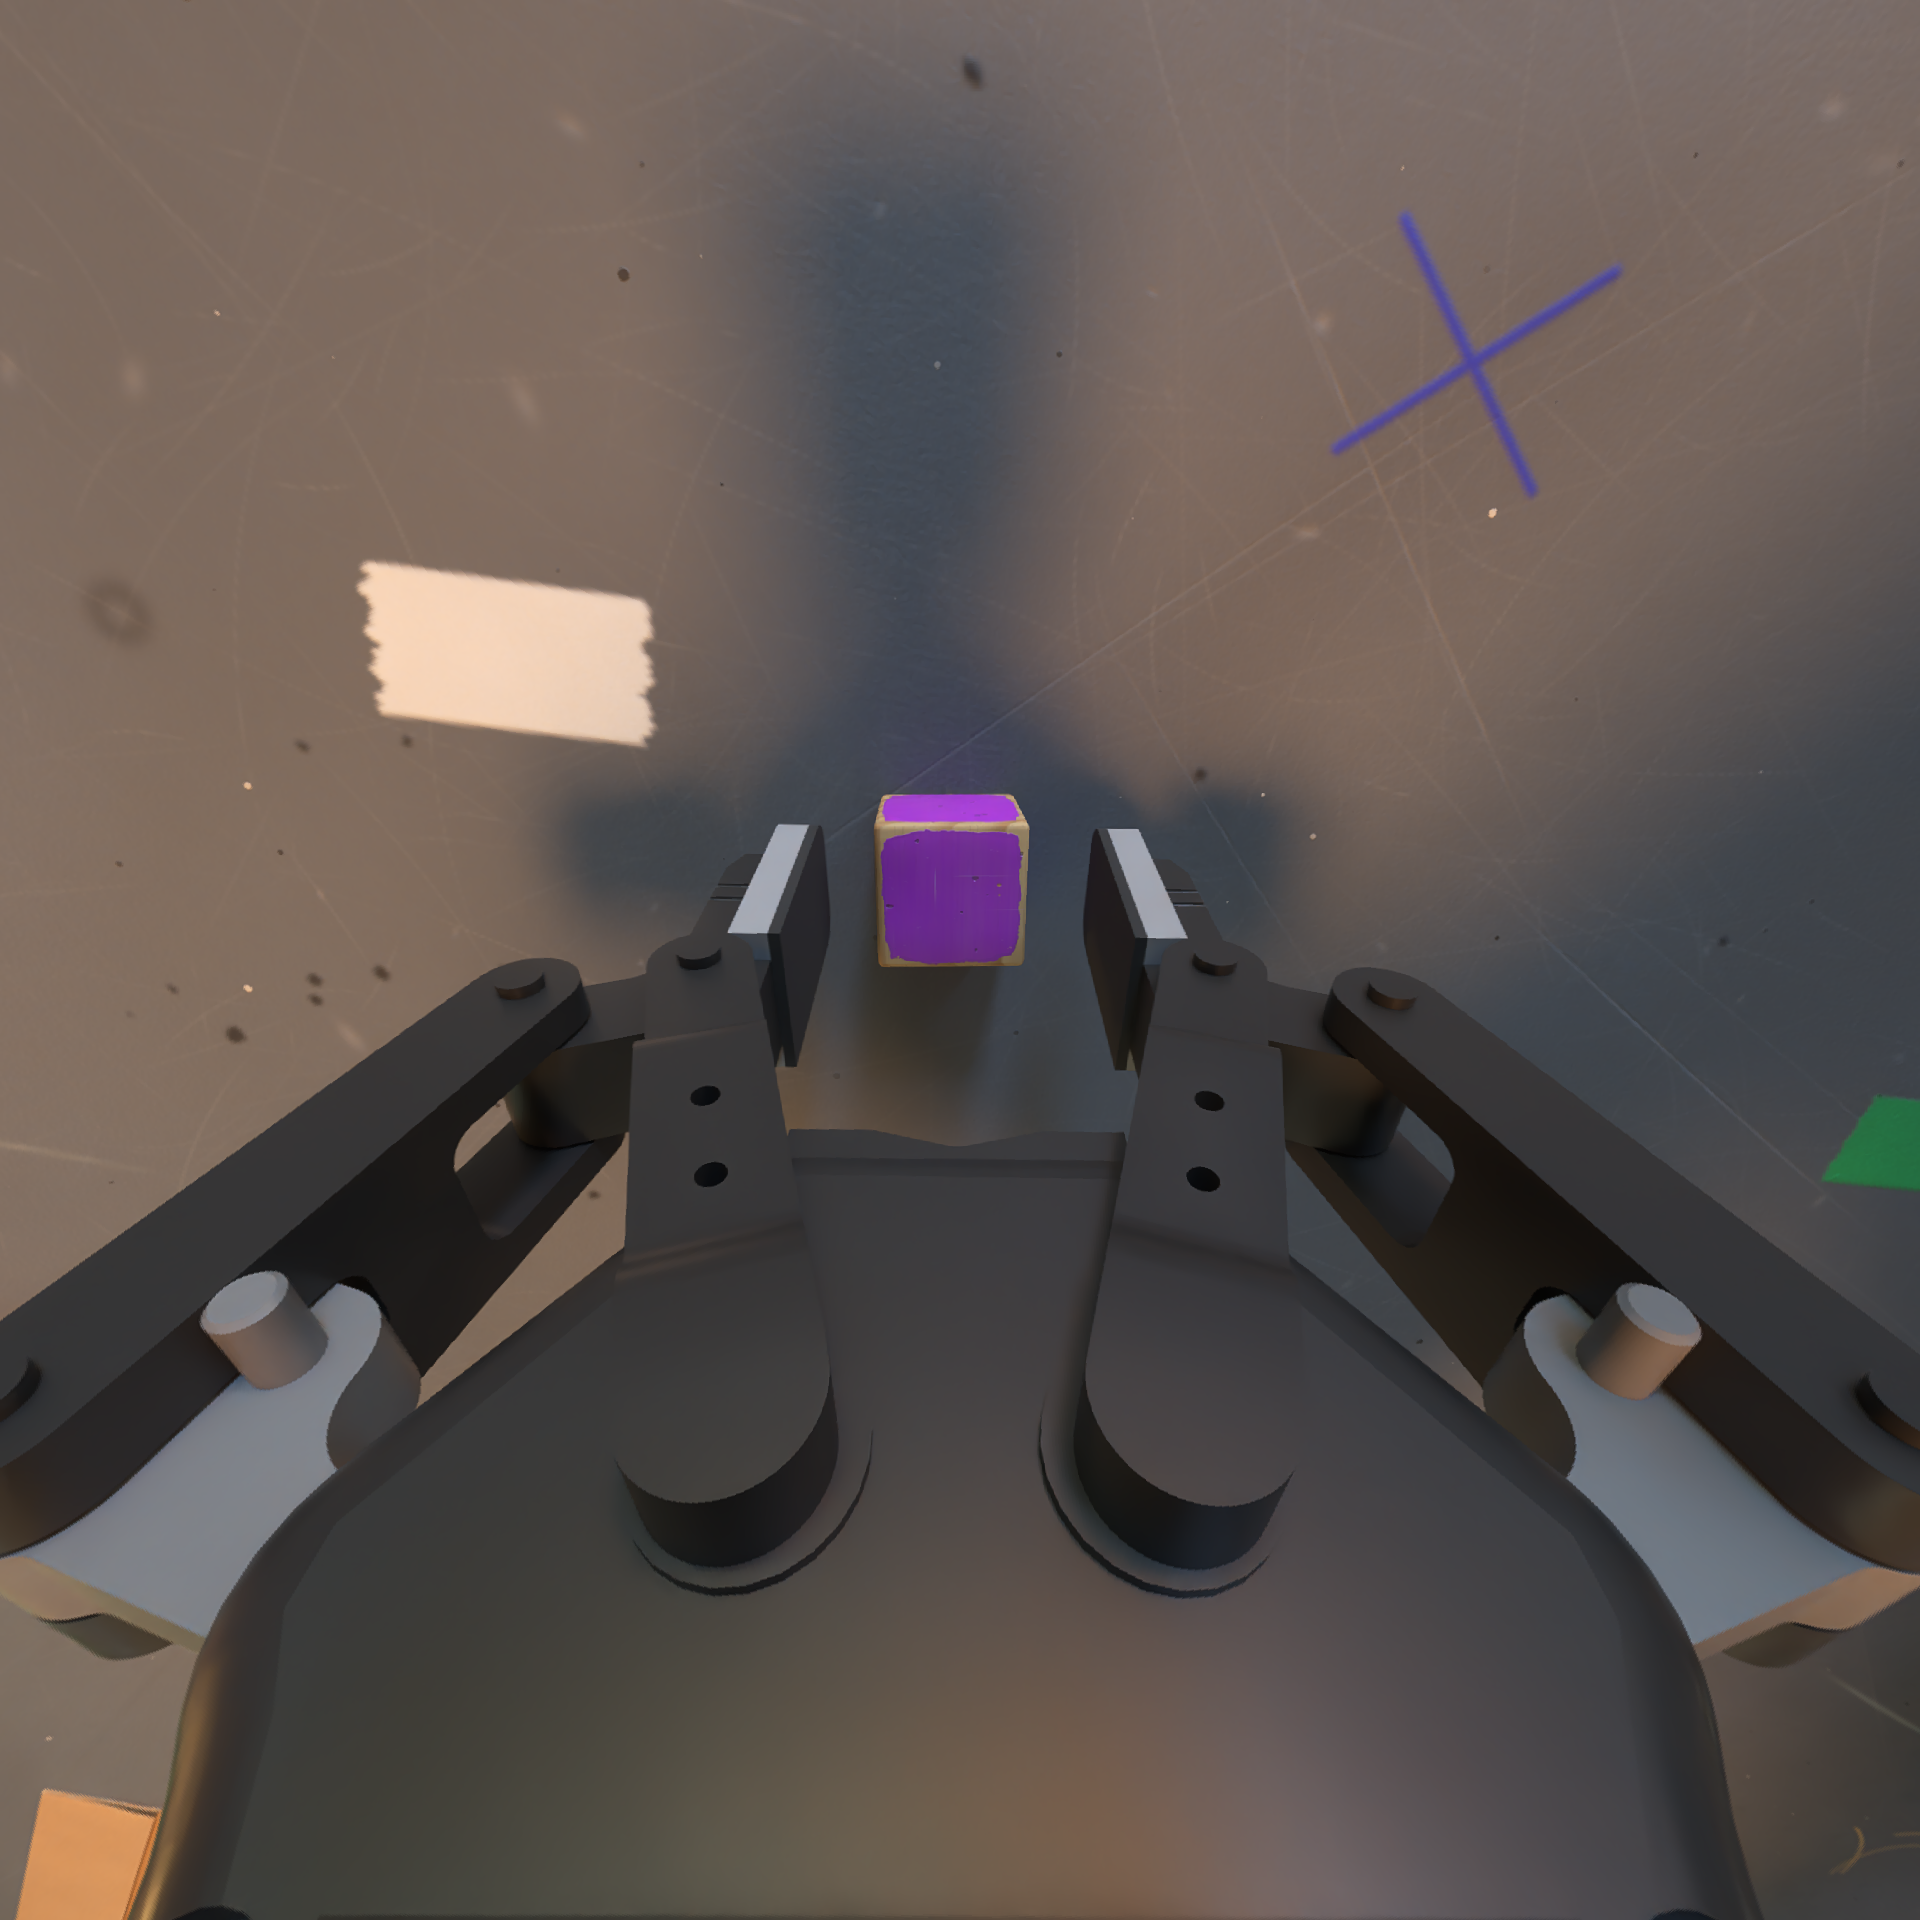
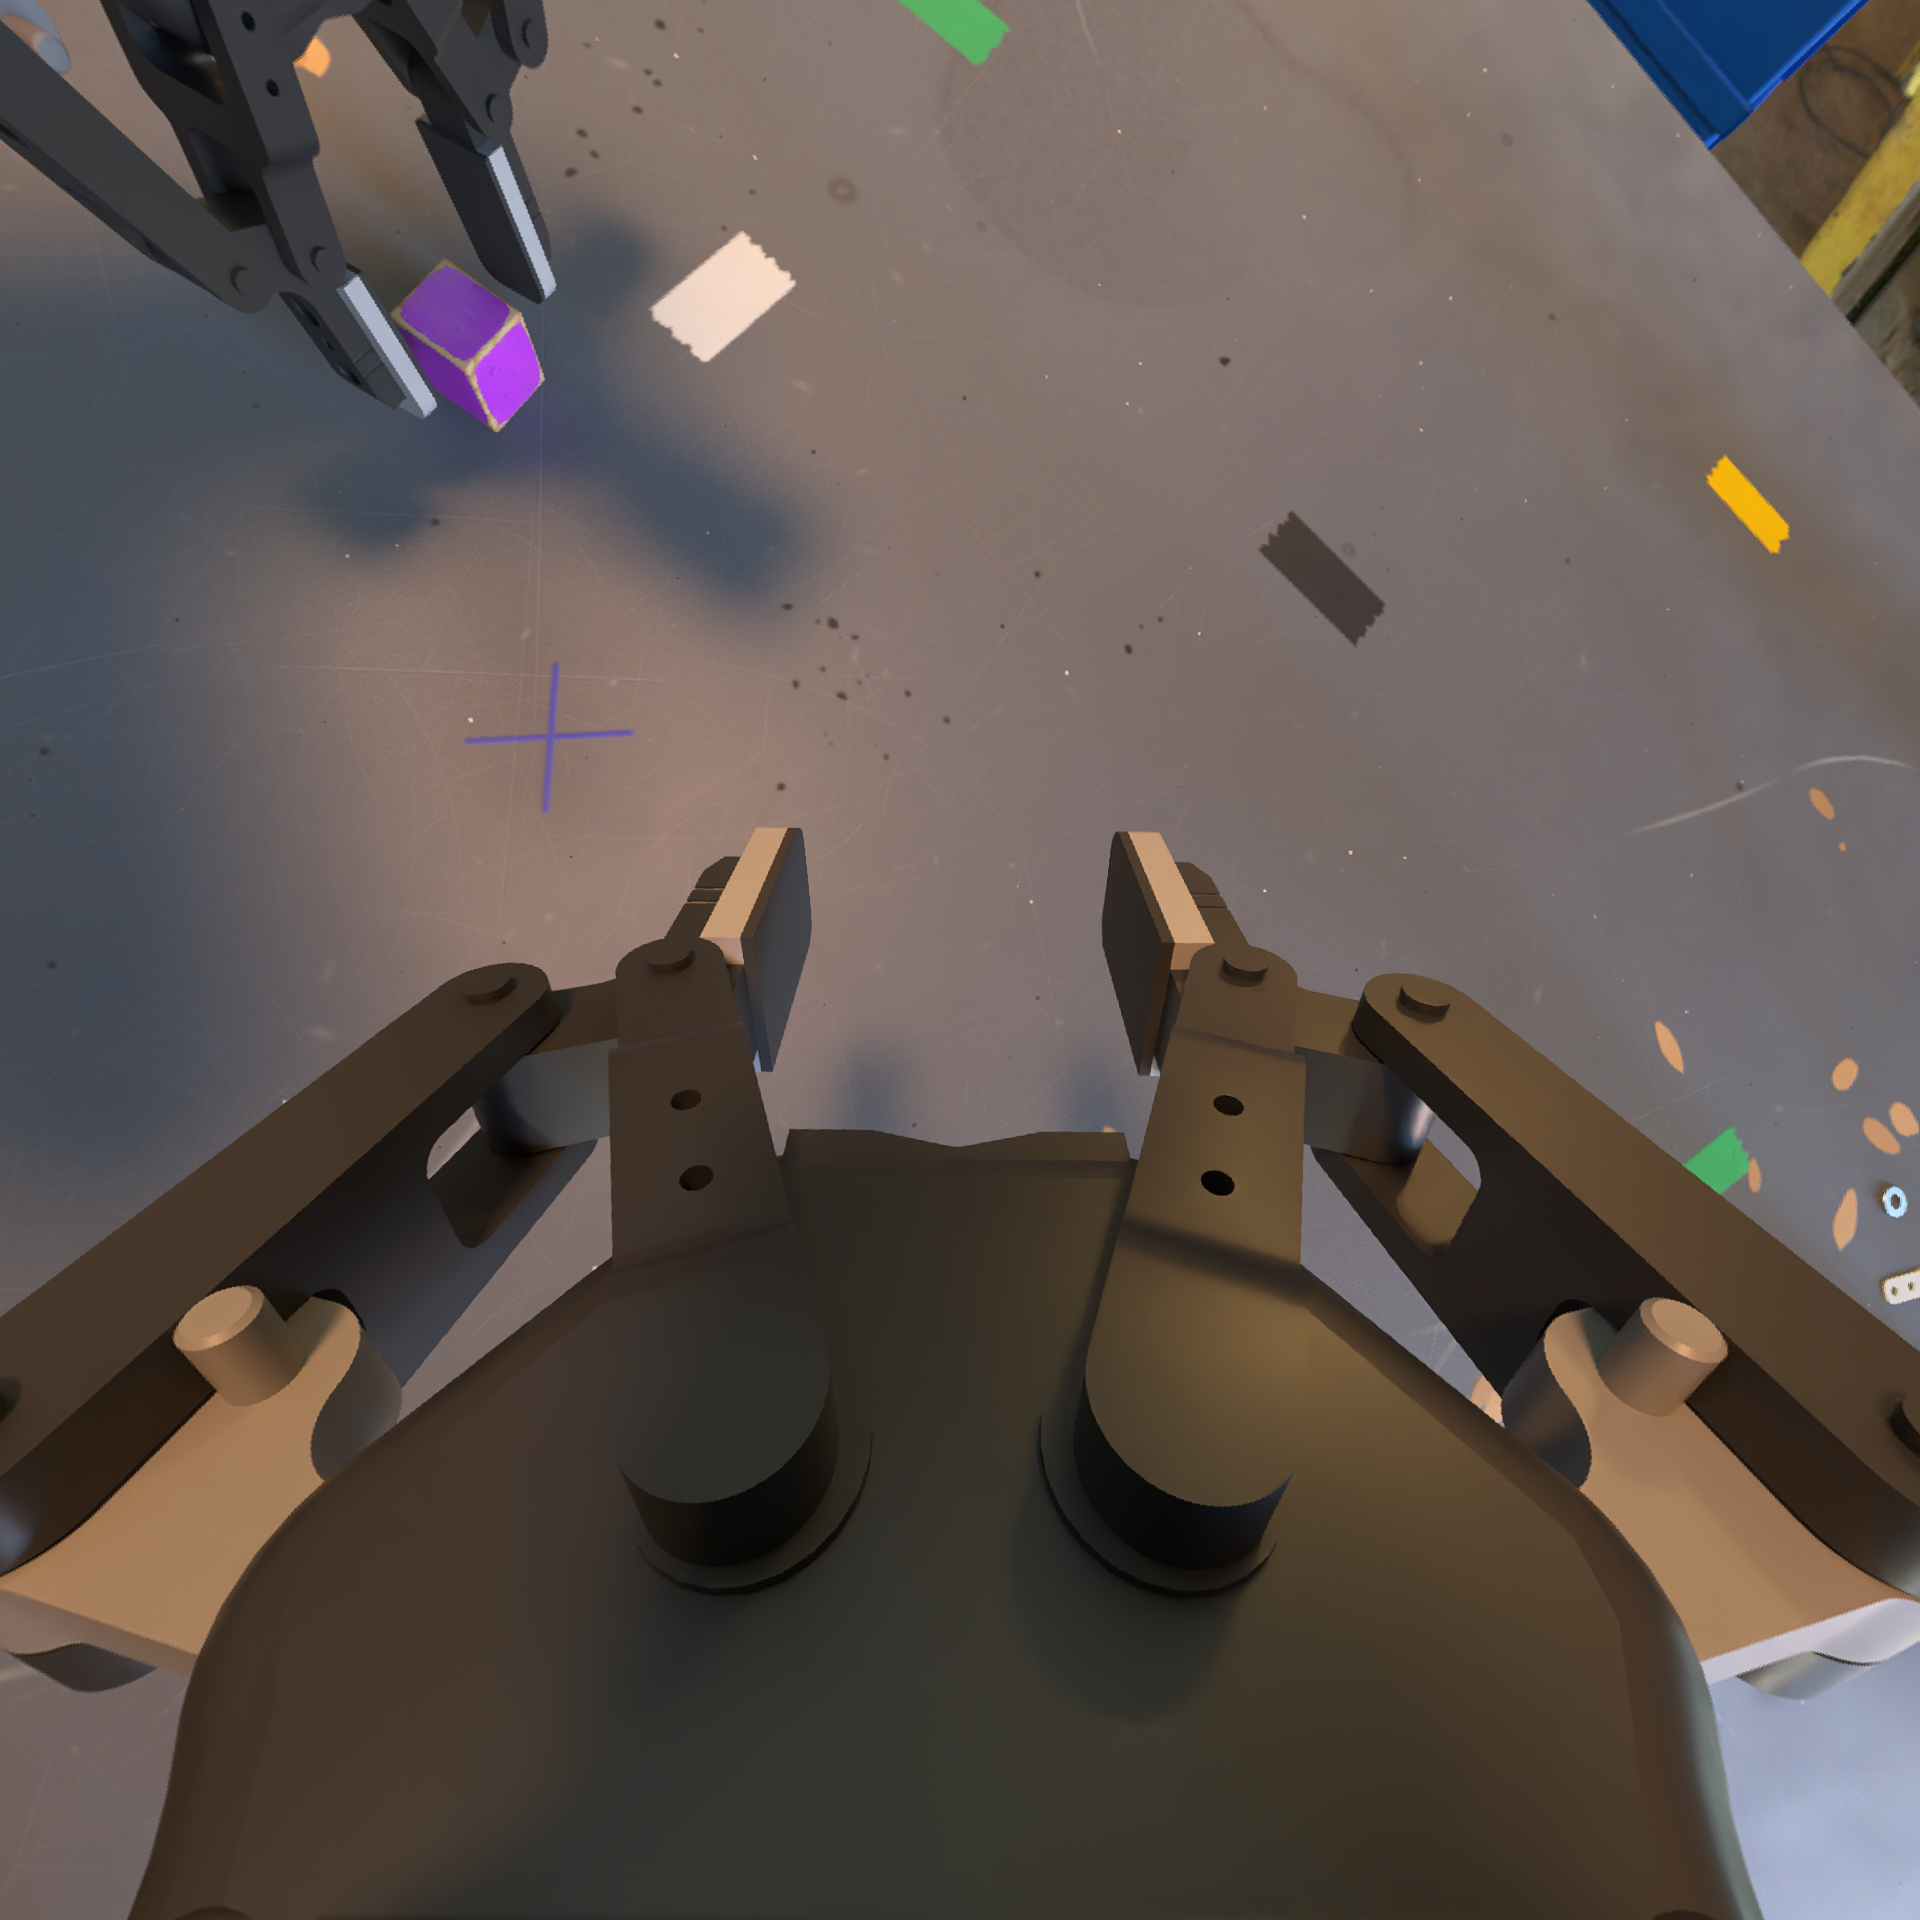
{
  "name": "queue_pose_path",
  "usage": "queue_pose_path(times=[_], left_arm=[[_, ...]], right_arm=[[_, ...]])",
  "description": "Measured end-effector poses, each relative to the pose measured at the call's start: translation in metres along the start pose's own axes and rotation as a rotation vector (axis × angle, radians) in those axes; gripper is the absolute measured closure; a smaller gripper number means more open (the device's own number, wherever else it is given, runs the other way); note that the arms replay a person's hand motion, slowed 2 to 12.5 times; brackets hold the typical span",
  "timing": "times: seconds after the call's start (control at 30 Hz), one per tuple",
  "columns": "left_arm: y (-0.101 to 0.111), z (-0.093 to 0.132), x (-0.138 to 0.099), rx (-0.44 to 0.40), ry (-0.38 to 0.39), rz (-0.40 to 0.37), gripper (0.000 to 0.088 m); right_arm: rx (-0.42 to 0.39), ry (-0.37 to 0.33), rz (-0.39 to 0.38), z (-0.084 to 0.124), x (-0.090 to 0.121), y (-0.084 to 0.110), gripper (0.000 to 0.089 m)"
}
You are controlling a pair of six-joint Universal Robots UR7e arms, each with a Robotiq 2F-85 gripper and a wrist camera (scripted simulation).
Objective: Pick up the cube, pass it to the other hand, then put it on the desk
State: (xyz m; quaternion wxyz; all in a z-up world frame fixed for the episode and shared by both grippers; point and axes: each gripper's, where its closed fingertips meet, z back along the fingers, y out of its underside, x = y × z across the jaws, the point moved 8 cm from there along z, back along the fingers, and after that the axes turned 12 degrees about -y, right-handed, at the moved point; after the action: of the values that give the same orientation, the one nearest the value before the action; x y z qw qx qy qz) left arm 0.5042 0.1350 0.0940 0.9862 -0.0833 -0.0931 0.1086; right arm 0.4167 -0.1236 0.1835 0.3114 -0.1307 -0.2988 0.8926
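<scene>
A purple cube (image 1: pixel 951 881) with tan worn edges sits on the grey desk (image 1: pixel 1143 644). My left gripper (image 1: pixel 954 914) is open, with one finger on each side of the cube and a small gap to each. The right wrist view shows the same cube (image 2: pixel 473 345) at the upper left, between the left gripper's fingers (image 2: pixel 387 343), which come down from above. My right gripper (image 2: pixel 954 925) is open and empty, over bare desk well away from the cube.
A blue cross mark (image 1: pixel 1473 358) is drawn on the desk, also in the right wrist view (image 2: pixel 549 736). Tape patches lie flat: white (image 1: pixel 507 652), green (image 1: pixel 1878 1143), dark (image 2: pixel 1322 578), yellow (image 2: pixel 1748 505). A blue bin (image 2: pixel 1704 52) stands at the far desk edge.
</scene>
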Motion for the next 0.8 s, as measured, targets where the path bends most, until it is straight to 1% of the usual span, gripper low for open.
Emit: queue_pose_path(times=[0.1,0.33,0.47,0.63,0.8], left_arm=[[0.0001,-0.0019,-0.0006,0.005,0.003,-0.004,0.0482],[0.0003,-0.0033,-0.0006,0.001,-0.004,-0.008,0.0554],[0.0017,-0.0026,0.0003,0.008,-0.006,0.004,0.0630],[0.0040,-0.0004,0.0021,0.011,0.002,0.031,0.0629],[0.0071,0.0048,0.0048,-0.020,0.015,0.077,0.0629]], right_arm=[[-0.001,0.001,0.000,0.0003,0.0002,0.0001,0.0382],[-0.010,0.004,0.001,0.0015,0.0011,-0.0001,0.0387],[-0.017,0.004,0.000,0.0028,0.0018,-0.0004,0.0390],[-0.028,0.004,0.004,0.0047,0.0034,-0.0013,0.0394],[-0.041,0.004,0.012,0.0068,0.0058,-0.0025,0.0402]])
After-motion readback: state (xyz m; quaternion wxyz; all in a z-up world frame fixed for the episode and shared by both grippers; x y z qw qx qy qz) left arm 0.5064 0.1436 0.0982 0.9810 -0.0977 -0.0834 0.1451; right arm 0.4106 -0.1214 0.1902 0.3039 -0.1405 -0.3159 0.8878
